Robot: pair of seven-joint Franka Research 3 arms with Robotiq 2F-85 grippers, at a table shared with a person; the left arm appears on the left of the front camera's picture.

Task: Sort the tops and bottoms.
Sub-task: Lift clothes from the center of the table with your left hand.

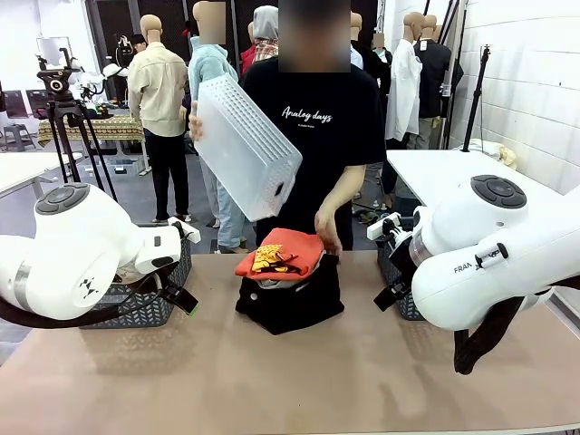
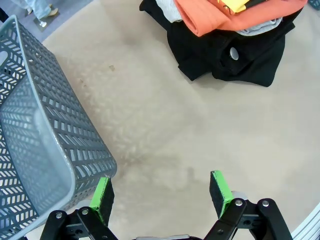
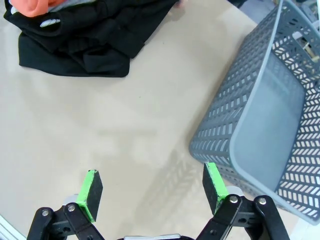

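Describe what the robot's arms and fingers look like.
Both the left arm and the right arm are white rounded shells with dark grey round joint caps; black cables loop beneath them. The right arm carries dark lettering. The left gripper and right gripper have black linkages, with green pads on the fingers.

Soft cloth tops, matt black bottoms, plastic lattice basket, matt table
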